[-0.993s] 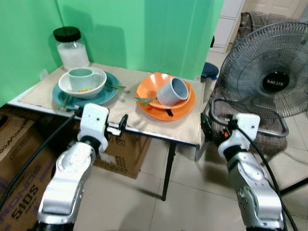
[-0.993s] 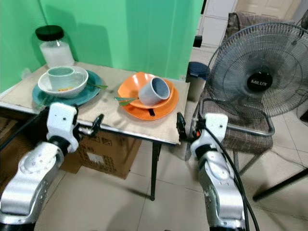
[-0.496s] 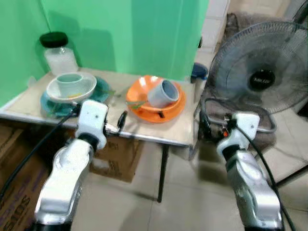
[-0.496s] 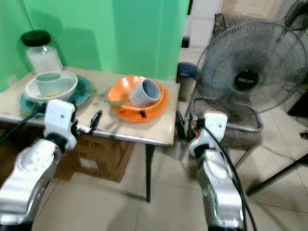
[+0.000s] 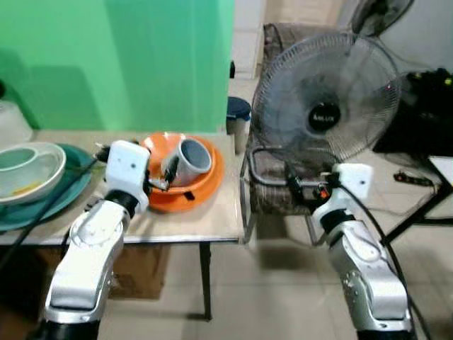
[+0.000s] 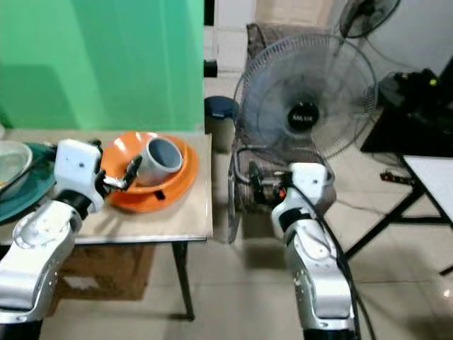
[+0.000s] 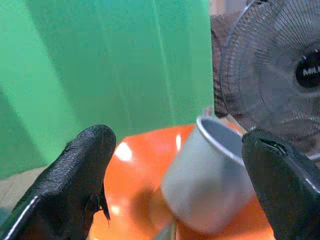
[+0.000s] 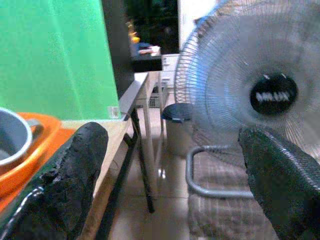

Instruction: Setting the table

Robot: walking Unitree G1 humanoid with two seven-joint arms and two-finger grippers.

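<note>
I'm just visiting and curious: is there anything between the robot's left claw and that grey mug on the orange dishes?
Nothing visible. The left gripper, fingers open, points straight at the grey mug, which lies tipped on the orange plate. A dark utensil lies on the plate's near rim, below the mug, off the line of approach.

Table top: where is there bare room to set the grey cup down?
Bare cloth runs along the table's front edge and right corner, past the orange plate. A narrower strip lies between that plate and the teal plate. The middle is crowded: the grey cup lies tipped on the orange plate, with the open left hand at it.
</note>
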